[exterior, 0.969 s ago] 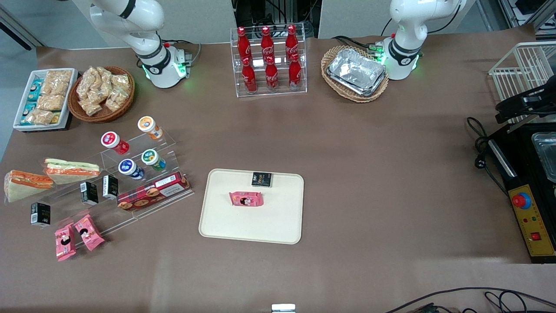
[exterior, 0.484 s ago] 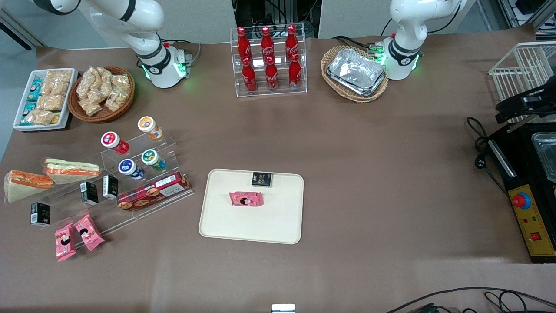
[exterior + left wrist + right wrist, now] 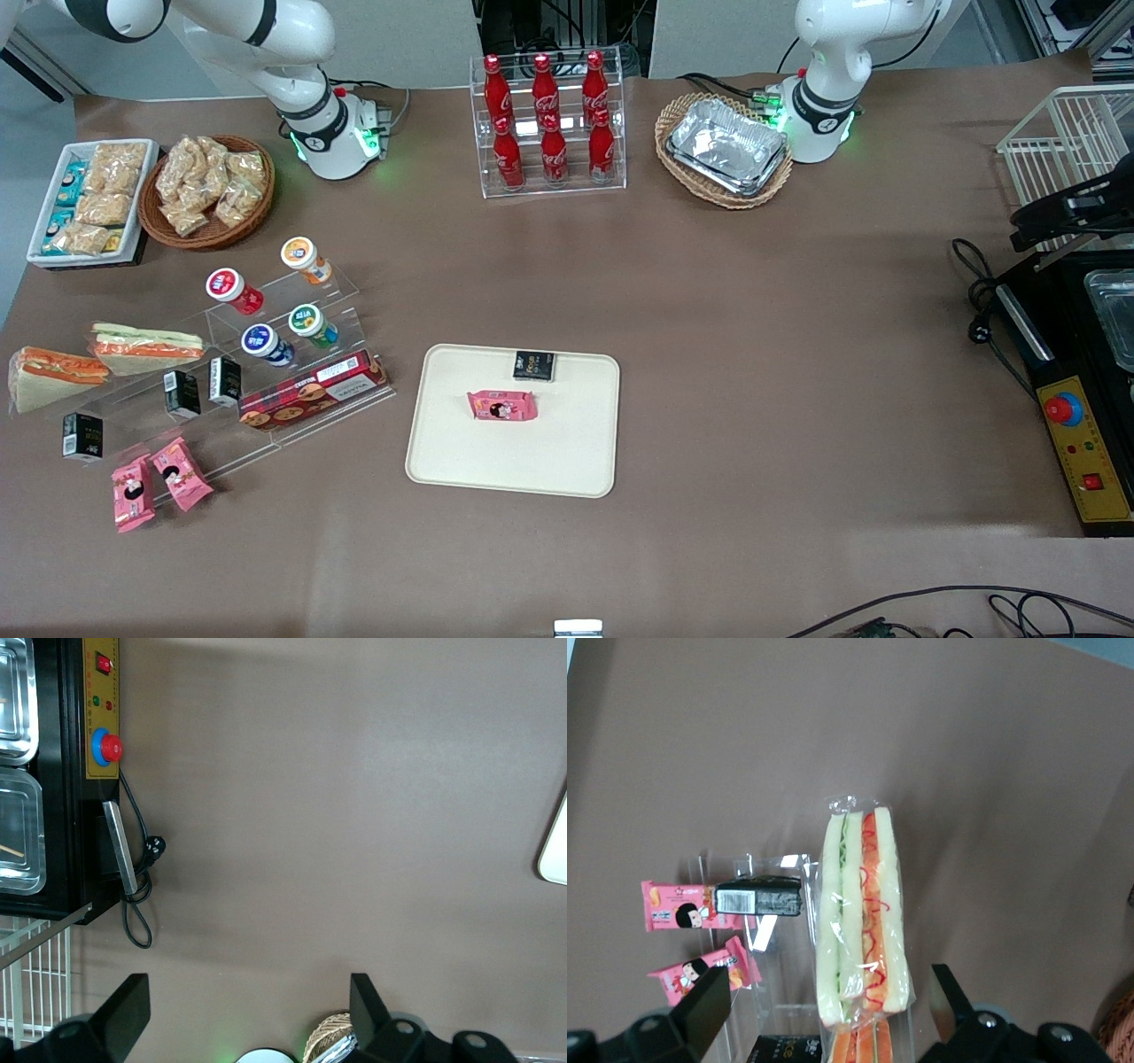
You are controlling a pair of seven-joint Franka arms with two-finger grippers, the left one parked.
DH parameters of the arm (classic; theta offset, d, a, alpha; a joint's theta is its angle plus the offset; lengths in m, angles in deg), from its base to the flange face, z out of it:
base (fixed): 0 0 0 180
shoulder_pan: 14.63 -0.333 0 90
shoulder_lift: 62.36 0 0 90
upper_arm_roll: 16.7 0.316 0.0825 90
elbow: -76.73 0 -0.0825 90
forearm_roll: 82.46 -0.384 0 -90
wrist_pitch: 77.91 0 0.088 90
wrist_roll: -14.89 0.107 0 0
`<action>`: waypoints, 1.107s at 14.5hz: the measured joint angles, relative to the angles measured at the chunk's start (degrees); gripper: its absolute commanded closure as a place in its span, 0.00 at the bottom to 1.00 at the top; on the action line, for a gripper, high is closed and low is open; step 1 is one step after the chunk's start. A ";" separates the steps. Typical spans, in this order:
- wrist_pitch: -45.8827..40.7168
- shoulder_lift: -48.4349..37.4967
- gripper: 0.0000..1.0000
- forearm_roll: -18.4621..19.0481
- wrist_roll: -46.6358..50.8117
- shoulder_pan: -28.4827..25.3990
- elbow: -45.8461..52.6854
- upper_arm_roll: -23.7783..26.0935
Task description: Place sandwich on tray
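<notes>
The sandwich (image 3: 51, 377) lies at the working arm's end of the table, just beside the longer sandwich (image 3: 146, 347) and well apart from the tray (image 3: 461, 465). The tray already carries a pink packet (image 3: 502, 405) and a black packet (image 3: 534, 365). The gripper (image 3: 828, 979) hovers high over the sandwiches, fingers spread and empty; we think it is there to line up a grasp. The front view does not show the gripper. At the wrist view's edge an orange strip, the longer sandwich, is cut off.

Sandwich (image 3: 53, 377) flanked by longer sandwich (image 3: 146, 348), seemingly open above.
</notes>
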 measured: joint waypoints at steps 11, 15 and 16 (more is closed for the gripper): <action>7.85 0.51 0.00 -0.91 -5.22 0.27 -6.60 -0.09; 8.14 0.57 0.00 -3.07 -5.41 0.27 -8.20 -0.02; 8.18 0.57 0.01 -4.15 -5.53 0.27 -8.58 -0.02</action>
